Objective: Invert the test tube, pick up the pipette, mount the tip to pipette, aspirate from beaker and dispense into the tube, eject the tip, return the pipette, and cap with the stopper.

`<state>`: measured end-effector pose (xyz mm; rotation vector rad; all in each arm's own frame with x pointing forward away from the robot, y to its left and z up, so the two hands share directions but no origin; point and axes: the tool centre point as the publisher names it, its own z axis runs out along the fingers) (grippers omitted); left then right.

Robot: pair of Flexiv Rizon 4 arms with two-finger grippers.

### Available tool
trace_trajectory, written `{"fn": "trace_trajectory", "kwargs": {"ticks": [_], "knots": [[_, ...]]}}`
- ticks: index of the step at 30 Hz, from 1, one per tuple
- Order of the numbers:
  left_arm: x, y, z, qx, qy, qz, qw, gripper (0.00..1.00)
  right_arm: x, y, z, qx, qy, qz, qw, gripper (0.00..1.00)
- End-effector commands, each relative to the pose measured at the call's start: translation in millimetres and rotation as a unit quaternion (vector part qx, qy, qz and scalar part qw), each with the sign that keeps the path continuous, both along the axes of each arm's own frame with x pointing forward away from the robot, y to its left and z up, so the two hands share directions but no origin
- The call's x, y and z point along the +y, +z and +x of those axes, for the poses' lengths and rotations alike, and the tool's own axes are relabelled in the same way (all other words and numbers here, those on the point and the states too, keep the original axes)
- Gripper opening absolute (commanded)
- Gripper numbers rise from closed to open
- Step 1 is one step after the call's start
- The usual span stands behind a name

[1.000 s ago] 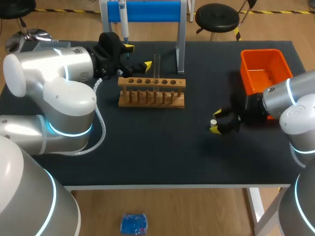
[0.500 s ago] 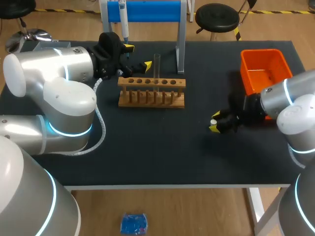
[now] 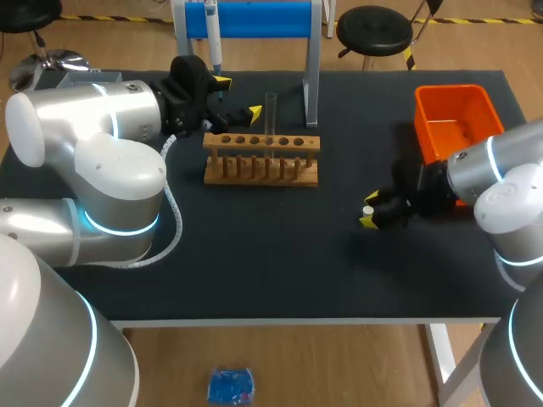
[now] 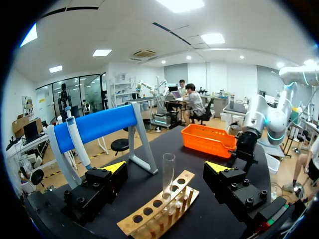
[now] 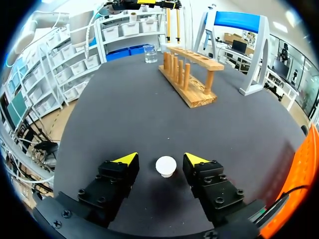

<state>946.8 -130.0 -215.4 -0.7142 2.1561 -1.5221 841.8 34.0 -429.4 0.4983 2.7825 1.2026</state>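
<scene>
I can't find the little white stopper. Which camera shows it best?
The right wrist view: the stopper sits close and clear between the open fingers of the right gripper. The head view shows only a white dot. The left wrist view doesn't show it.

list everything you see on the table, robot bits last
table: 1, black, under everything
rack: 1, wooden, middle far side
test tube: 1, clear, upright in the rack
stand: 1, blue bar on pale legs, far edge
pipette: 1, white, hanging on the stand
beaker: 1, clear, beyond the rack's end
bin: 1, orange, far right
stopper: 1, white, on the table between right fingers
left gripper: open, beside the tube
right gripper: open, around the stopper
</scene>
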Motion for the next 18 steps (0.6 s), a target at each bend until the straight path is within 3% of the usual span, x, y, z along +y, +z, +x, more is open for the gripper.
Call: {"fn": "trace_trajectory", "kwargs": {"ticks": [1, 3, 10, 18], "knots": [[0.4, 0.3, 0.1, 0.001, 0.000, 0.001, 1.000, 1.00, 1.9, -1.9, 0.1, -0.005, -0.003, -0.003, 1.000, 0.54], [0.4, 0.3, 0.1, 0.001, 0.000, 0.001, 1.000, 1.00, 2.3, -2.1, 0.3, -0.006, -0.004, -0.003, 1.000, 0.50], [0.4, 0.3, 0.1, 0.001, 0.000, 0.001, 1.000, 1.00, 2.8, -2.7, 1.2, -0.011, -0.008, -0.008, 1.000, 0.53], [0.4, 0.3, 0.1, 0.001, 0.000, 0.001, 1.000, 1.00, 2.5, -3.7, 1.7, -0.015, -0.010, -0.013, 1.000, 0.49]]}}
